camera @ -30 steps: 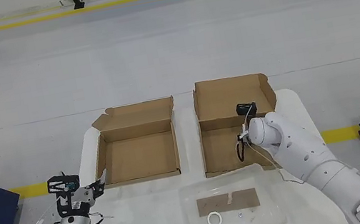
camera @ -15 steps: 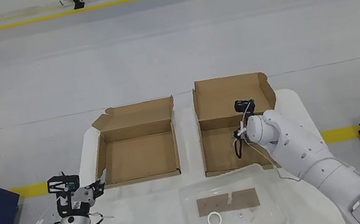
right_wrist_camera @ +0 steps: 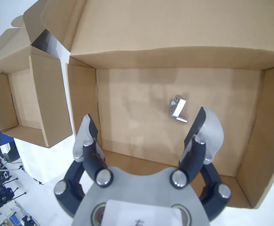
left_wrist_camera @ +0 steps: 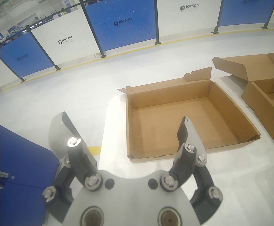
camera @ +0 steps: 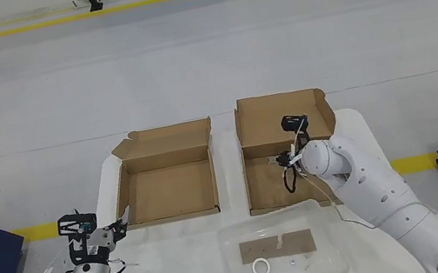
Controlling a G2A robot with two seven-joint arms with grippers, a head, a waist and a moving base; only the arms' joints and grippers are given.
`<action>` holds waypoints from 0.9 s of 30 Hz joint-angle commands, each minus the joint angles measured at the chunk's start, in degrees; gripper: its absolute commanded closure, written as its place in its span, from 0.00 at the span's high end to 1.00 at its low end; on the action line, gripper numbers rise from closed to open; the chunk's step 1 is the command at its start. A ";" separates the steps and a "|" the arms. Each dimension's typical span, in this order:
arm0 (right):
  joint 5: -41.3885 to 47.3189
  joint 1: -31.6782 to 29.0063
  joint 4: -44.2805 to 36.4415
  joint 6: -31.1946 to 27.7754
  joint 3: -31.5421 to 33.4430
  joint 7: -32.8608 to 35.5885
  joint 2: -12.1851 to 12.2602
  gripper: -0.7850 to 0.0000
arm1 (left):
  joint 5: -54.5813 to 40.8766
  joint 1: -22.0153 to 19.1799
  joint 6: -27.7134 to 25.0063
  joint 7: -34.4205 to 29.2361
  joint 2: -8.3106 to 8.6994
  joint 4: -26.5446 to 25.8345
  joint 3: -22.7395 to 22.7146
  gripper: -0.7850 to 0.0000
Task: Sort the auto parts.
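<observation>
right wrist view gives me the floor of the right box (right_wrist_camera: 171, 55): a small metal bracket (right_wrist_camera: 178, 109) lies flat on it. the right tool (right_wrist_camera: 145, 113) hangs above, wide open and holding nothing. the bracket sits beneath the gap, nearer one finger and apart from both. top view adds a clear tray (camera: 321, 217) with a white ring (camera: 261, 268) in it. the left tool (left_wrist_camera: 124, 117) is wide open and empty, just short of the left box (left_wrist_camera: 171, 92).
</observation>
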 commanded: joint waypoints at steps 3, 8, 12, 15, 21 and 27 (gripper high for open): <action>-0.02 0.01 0.02 0.01 -0.02 0.00 -0.01 1.00 | 0.00 0.00 0.00 0.00 0.00 0.00 0.00 1.00; -0.50 -1.18 -6.54 -6.35 1.35 1.10 0.63 1.00 | 0.00 0.00 0.00 0.00 0.00 0.00 0.00 1.00; -2.07 -3.07 -13.03 -12.68 3.89 6.92 1.95 1.00 | 0.00 0.00 0.00 0.00 0.00 0.00 0.00 1.00; -3.95 -4.47 -17.53 -18.43 5.03 13.73 2.99 1.00 | 0.00 0.00 0.00 0.00 0.00 0.00 0.00 1.00; -4.96 -4.86 -18.75 -20.42 5.31 15.95 3.34 1.00 | 0.00 0.00 0.00 0.00 0.00 0.00 0.00 1.00; -3.60 -5.88 -20.66 -24.36 4.54 16.11 3.36 1.00 | 0.00 0.00 0.00 0.00 0.00 0.00 0.00 1.00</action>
